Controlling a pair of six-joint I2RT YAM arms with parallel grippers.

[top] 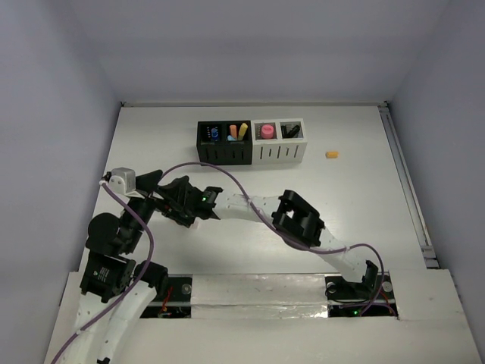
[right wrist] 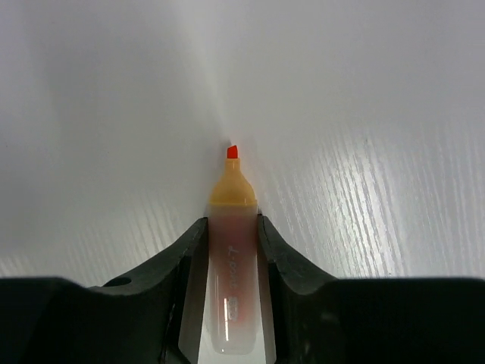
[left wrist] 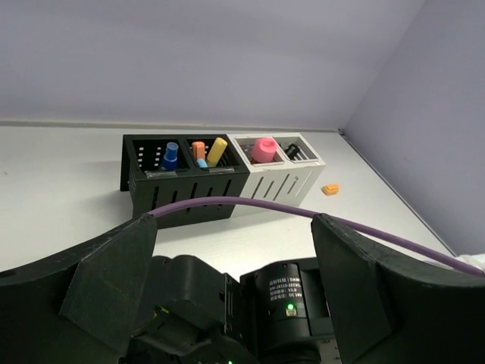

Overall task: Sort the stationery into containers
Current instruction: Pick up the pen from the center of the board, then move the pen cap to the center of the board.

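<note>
- The right pincer (right wrist: 231, 229) is closed on an orange highlighter (right wrist: 232, 199): both fingers press on the sides of its barrel, and the uncapped orange tip points away from the wrist, down at the white bench (top: 364, 197) (whether the tip touches the surface I cannot tell).
- From above, this grip is in the left half of the bench, between the containers (top: 227, 156) and the near edge; the pincer itself hides the highlighter there.
- The left pincer (left wrist: 235, 227) is open with nothing between its fingers, and hovers just beside the right wrist.
- The four joined containers stand near the far edge.
- The two black cubes hold a blue piece (left wrist: 170, 156) and orange, blue and yellow sticks.
- A pink piece (left wrist: 264, 149) sits in the first white cube.
- A small orange bit (top: 331, 155) lies alone on the bench, to the right of the row.
</note>
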